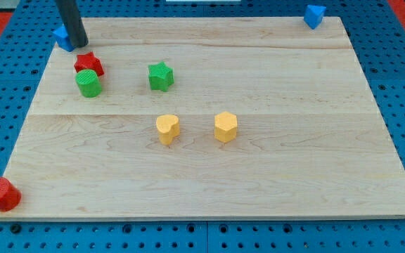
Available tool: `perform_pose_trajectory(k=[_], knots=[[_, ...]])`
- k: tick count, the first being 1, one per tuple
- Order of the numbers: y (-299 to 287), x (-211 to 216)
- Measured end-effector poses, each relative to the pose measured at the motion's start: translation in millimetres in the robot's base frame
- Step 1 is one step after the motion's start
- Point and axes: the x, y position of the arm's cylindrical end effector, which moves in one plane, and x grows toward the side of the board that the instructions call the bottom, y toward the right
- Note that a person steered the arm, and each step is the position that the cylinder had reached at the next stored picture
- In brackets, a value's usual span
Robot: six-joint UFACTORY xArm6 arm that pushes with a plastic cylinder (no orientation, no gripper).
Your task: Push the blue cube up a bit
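Observation:
The blue cube (62, 36) sits at the board's top left corner, partly hidden behind my rod. My tip (79, 43) rests on the board just right of and below the cube, touching or nearly touching it. A red star (88, 65) lies just below the tip, with a green cylinder (88, 83) right under the star.
A green star (160, 76) lies at the upper middle. A yellow heart (167, 128) and a yellow hexagon (225, 126) sit at the centre. A blue block (314, 15) is at the top right corner. A red cylinder (1, 194) is at the bottom left corner of the wooden board (294, 176).

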Motion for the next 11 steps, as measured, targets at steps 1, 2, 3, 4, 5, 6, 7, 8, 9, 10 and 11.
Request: perform_pose_trajectory(k=[1, 2, 3, 4, 5, 6, 7, 8, 9, 10, 11], knots=[[-27, 11], [-58, 14], [-62, 16], [-61, 17], [-61, 14], [-62, 14], [-61, 14], [-61, 2], [-61, -13], [-61, -25], [-62, -21]])
